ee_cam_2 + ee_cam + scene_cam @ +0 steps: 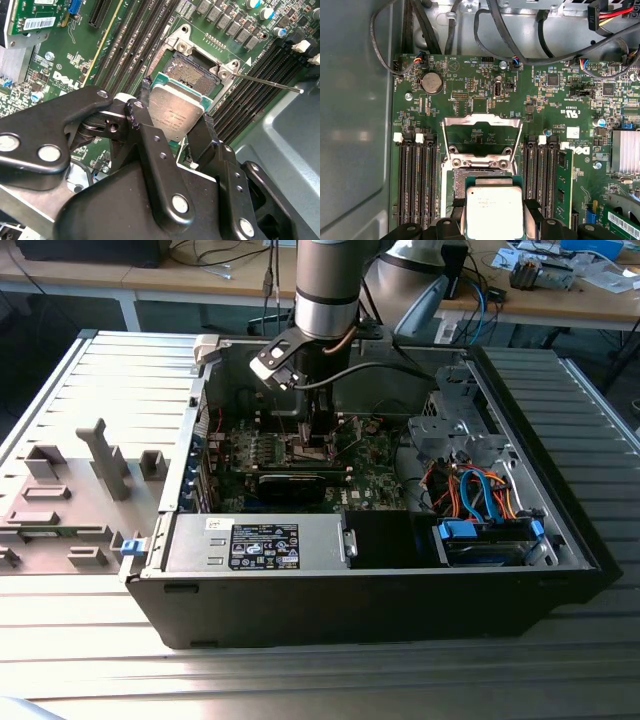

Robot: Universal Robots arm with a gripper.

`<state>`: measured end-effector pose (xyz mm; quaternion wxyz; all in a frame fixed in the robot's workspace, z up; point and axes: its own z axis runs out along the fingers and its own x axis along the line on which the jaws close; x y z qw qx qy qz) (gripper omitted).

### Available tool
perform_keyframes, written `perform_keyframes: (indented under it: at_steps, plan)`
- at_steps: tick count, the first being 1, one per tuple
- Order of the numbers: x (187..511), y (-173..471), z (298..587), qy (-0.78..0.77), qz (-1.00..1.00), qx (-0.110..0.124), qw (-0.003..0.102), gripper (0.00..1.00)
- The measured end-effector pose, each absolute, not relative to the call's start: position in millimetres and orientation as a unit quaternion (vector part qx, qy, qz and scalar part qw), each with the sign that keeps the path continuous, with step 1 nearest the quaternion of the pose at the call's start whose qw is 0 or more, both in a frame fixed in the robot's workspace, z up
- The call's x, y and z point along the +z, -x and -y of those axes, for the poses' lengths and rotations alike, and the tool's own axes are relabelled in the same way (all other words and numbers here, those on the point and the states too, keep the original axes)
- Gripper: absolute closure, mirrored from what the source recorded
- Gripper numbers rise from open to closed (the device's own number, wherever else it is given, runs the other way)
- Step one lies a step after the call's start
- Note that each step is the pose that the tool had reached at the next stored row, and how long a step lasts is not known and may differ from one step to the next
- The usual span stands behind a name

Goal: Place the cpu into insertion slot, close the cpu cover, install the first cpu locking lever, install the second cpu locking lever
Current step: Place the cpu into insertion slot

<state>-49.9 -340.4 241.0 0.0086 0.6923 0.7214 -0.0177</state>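
Note:
My gripper point(176, 107) is shut on the cpu point(172, 117), a flat square chip with a silver-grey top, gripped at two opposite edges. It hangs slightly tilted just above and partly over the insertion slot point(192, 75), whose dark recess is still uncovered at one side. In the first wrist view the cpu point(493, 210) overlaps the near part of the slot point(475, 177), and the cpu cover point(482, 118) stands swung open beyond it. A thin locking lever point(270, 83) sticks out free beside the socket. In the exterior view the gripper point(315, 440) reaches down into the open computer case point(350, 590).
Long black memory slots point(417, 180) flank the socket on both sides. A power supply box point(265, 545) with a black label lies along the case's front, with blue and orange cables point(480, 495) toward the exterior view's right. Grey fixtures point(105, 460) stand outside the case at the left.

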Motion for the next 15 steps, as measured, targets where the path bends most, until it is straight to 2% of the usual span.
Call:
perform_keyframes:
  at_steps: [15]
  plan:
    - [238.1,51.5,334.9,-0.692,-0.721,-0.018,0.009,0.46]
